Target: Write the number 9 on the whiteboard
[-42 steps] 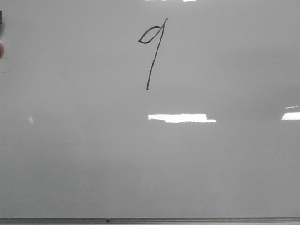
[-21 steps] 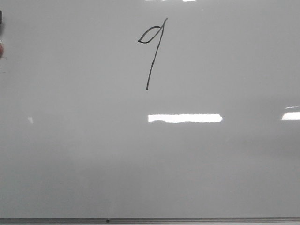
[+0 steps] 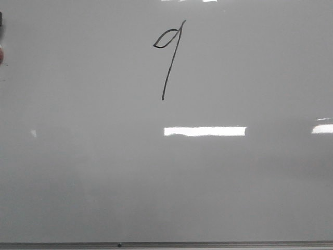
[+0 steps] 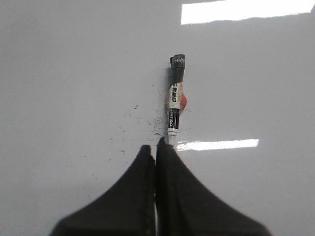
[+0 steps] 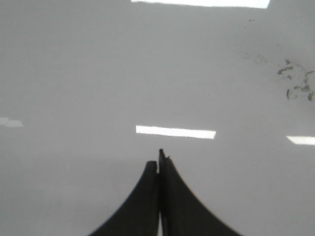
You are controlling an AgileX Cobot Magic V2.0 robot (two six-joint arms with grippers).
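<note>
The number 9 (image 3: 169,57) is drawn in thin dark marker on the upper middle of the whiteboard (image 3: 234,187), with a small pointed loop and a long slanted tail. Neither gripper shows in the front view. In the left wrist view my left gripper (image 4: 154,146) hangs over the whiteboard (image 4: 74,73) with its jaws pressed together. A black and white marker (image 4: 174,98) lies on the board just beyond its fingertips, one end hidden behind one fingertip. My right gripper (image 5: 158,158) is shut and empty over bare whiteboard (image 5: 74,73).
A small red thing (image 4: 184,101) lies against the marker. Both barely show at the left edge of the front view (image 3: 1,53). Dark smudges (image 5: 295,81) mark the board. A grey metal edge strip (image 3: 208,244) runs along the near side.
The bright light reflection in the middle of the board has grown a little to the right. The 9 and the board are unchanged.
</note>
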